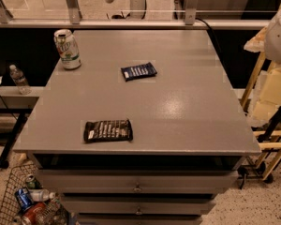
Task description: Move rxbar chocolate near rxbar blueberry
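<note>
The rxbar chocolate (pixel 107 130), a flat black-brown wrapper with white lettering, lies near the front left edge of the grey table (pixel 187 111). The rxbar blueberry (pixel 138 71), a smaller dark navy wrapper, lies flat farther back, near the middle of the table. The two bars are well apart. My gripper is partly in view. A white rounded part (pixel 280 32) and cream fingers show at the right edge of the camera view, above the table's right side.
A green and white can (pixel 67 49) stands at the table's back left corner. A water bottle (pixel 19 79) stands on a lower shelf at left. A wire basket (pixel 28 200) with cans sits on the floor at front left. Wooden frames (pixel 267 107) stand at right.
</note>
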Available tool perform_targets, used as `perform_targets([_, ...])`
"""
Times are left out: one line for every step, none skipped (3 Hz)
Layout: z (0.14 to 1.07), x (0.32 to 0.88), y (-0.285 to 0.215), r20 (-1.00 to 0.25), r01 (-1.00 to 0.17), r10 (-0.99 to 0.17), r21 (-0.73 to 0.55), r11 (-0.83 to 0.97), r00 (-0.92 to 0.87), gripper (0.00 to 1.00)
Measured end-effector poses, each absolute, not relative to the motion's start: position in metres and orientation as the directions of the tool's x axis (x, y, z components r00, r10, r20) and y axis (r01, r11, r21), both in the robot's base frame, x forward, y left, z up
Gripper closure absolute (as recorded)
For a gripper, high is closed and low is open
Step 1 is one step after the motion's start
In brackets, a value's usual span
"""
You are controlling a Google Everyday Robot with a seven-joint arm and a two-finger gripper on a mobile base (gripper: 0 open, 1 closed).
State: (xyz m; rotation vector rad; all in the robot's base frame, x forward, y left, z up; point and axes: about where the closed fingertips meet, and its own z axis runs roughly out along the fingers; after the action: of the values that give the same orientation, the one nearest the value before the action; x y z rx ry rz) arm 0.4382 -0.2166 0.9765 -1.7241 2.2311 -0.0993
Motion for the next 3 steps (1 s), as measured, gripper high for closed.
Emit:
perform_targets([0.977, 0.438, -0.217, -0.207, -0.931, -0.953, -0.247, 0.270, -0.221, 0.00])
perform_targets([0.967, 0.445, -0.183, -0.251, -0.953, -0.953, -0.202, 0.224, -0.171, 0.00])
perform_targets([0.954, 0.448, -0.140, -0.325, -0.973, -0.938, -0.145, 0.179, -0.124, 0.00])
